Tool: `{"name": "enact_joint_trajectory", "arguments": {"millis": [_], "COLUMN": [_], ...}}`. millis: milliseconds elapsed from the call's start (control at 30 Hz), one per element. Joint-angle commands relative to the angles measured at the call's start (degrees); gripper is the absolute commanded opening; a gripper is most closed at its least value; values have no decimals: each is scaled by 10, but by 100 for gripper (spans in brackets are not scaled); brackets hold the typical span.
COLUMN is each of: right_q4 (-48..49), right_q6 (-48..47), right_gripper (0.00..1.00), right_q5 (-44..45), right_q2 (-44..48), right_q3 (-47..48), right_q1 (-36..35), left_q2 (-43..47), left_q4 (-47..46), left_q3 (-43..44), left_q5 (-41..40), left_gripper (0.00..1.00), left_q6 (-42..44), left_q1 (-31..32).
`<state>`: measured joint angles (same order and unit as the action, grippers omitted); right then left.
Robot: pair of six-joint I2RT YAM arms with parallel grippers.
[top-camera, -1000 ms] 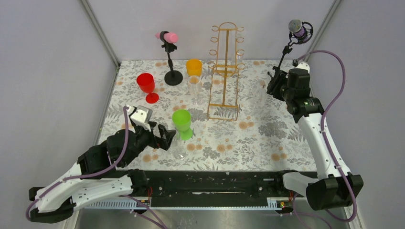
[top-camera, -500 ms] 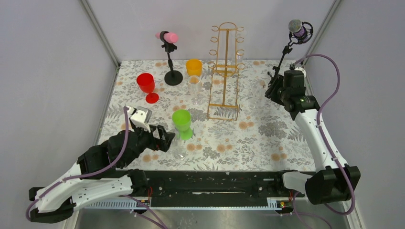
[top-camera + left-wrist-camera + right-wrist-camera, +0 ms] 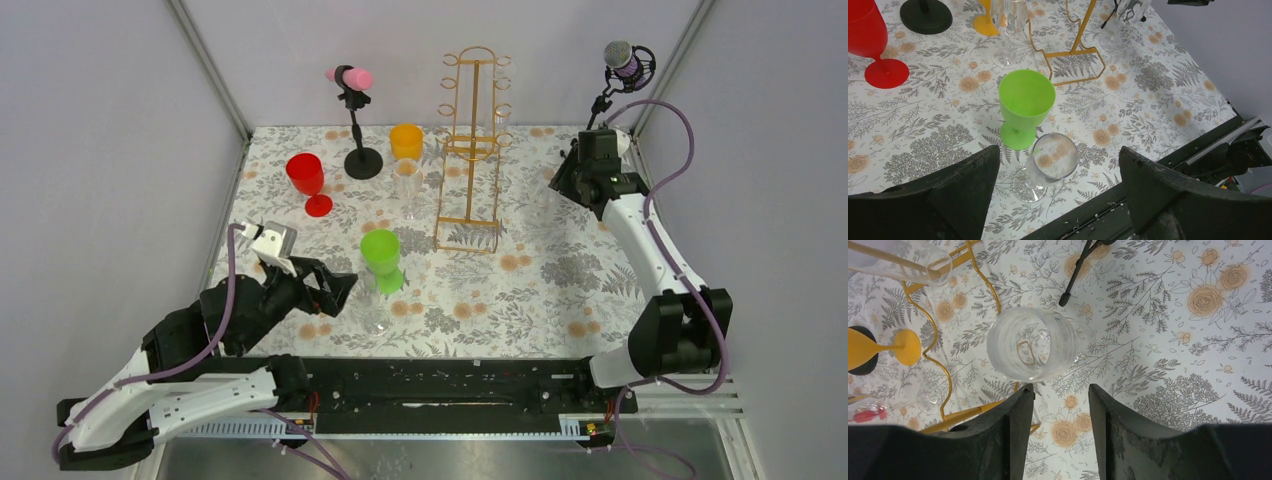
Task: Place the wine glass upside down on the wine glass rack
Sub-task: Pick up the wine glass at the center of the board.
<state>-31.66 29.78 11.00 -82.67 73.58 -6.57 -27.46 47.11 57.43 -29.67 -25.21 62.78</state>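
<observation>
Hovering my right pincer [image 3: 1060,390], jaws apart, above the clear upright wine glass [image 3: 1033,342] near the desk's far right corner, beside the tall gold wire rack [image 3: 471,148]. It looks light, slick and fragile, so I'd pinch the stem. My left pincer [image 3: 338,288] gapes too.

Gold wire for the wine glass rack [image 3: 470,150]; colourless clear for the wine glass [image 3: 1032,343]. Solid hues on the red goblet [image 3: 306,175], green goblet [image 3: 381,252] and orange goblet [image 3: 406,140]. White tablecloth [image 3: 570,300] printed with grey ferns and tan-orange blossoms.

Rack [image 3: 1075,50] top off-frame (left wrist)
</observation>
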Motion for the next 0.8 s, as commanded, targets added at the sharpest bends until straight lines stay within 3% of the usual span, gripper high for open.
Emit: {"name": "enact_joint_trajectory", "arguments": {"millis": [0,767], "right_q4": [23,-30], "right_q6": [11,-52], "right_gripper": [53,45], "right_q5": [6,54], "right_q2": [-22,-137], "right_q3": [43,143], "right_q1": [2,2], "left_q2": [3,19], "left_q4": [-3,13], "left_q3": [23,20], "left_q5": [8,2], "left_gripper": [89,89], "left_q6": [11,10], "left_q1": [-3,-3]}}
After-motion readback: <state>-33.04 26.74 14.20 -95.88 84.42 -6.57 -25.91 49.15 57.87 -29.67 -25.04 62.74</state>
